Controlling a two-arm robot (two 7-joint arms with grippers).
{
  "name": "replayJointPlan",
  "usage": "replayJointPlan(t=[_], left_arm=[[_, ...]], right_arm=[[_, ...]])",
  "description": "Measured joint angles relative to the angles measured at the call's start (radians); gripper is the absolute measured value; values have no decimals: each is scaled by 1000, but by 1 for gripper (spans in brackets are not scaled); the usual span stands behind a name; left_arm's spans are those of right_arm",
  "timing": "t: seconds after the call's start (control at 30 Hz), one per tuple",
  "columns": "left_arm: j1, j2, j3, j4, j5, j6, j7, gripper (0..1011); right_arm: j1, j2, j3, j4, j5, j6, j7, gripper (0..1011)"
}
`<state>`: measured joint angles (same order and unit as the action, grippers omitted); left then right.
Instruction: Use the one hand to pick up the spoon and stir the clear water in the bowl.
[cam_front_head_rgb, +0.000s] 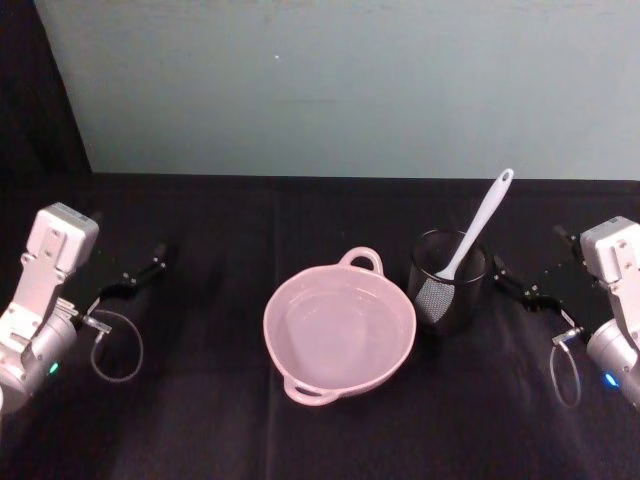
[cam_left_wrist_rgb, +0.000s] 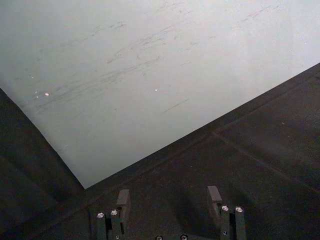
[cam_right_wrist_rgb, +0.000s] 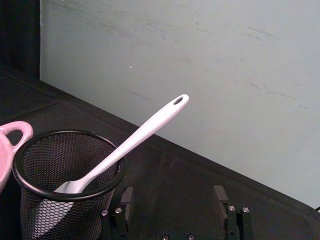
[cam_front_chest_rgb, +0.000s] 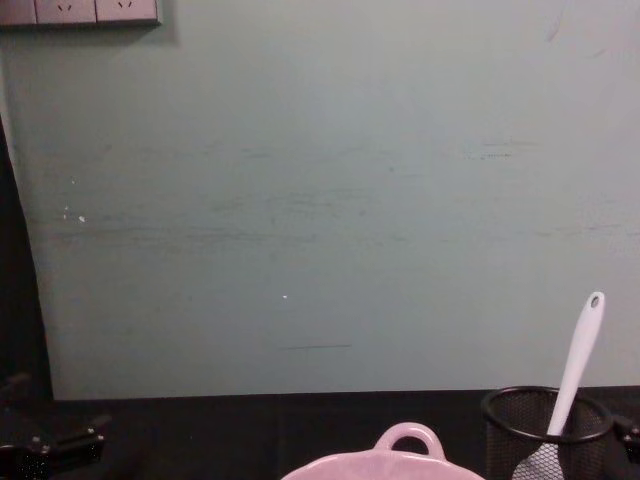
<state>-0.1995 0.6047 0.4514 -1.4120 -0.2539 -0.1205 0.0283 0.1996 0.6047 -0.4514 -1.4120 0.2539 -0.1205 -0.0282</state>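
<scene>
Dead centre of the head view, on the black table (cam_front_head_rgb: 200, 420), sits the pink bowl (cam_front_head_rgb: 269, 335) with one loop handle toward the back and one toward the front. From up there the camera looks down into it at a slant; the inside is glossy with a faint ring partway up the wall. The chest view gets it side-on at the bottom edge, so it catches the rim and the back handle. Just right of the bowl stands a black mesh cup (cam_front_head_rgb: 440, 305), and the white spoon (cam_front_head_rgb: 478, 226) is parked in it blade down, handle leaning up and to the right with the loop hole at the top. The right wrist view shows what the head view blurs: the blade resting against the mesh inside the cup, the cup's near rim level with the fingers. The right gripper (cam_front_head_rgb: 520, 285) hovers at the right of the frame, near the cup but not touching, its jaws spread wide and nothing between them. The left gripper (cam_front_head_rgb: 140, 272) is way over at the left edge, well apart from everything, also wide open over bare cloth. A pale wall panel (cam_front_head_rgb: 340, 90) runs along the back, and the chest view adds sockets (cam_front_chest_rgb: 80, 10) in its upper left corner.
</scene>
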Motion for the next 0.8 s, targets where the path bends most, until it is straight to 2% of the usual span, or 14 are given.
replayJointPlan(t=[0.8], left_arm=[[0, 0, 0, 0, 0, 0, 0, 1005]], right_arm=[[0, 0, 0, 0, 0, 0, 0, 1002]])
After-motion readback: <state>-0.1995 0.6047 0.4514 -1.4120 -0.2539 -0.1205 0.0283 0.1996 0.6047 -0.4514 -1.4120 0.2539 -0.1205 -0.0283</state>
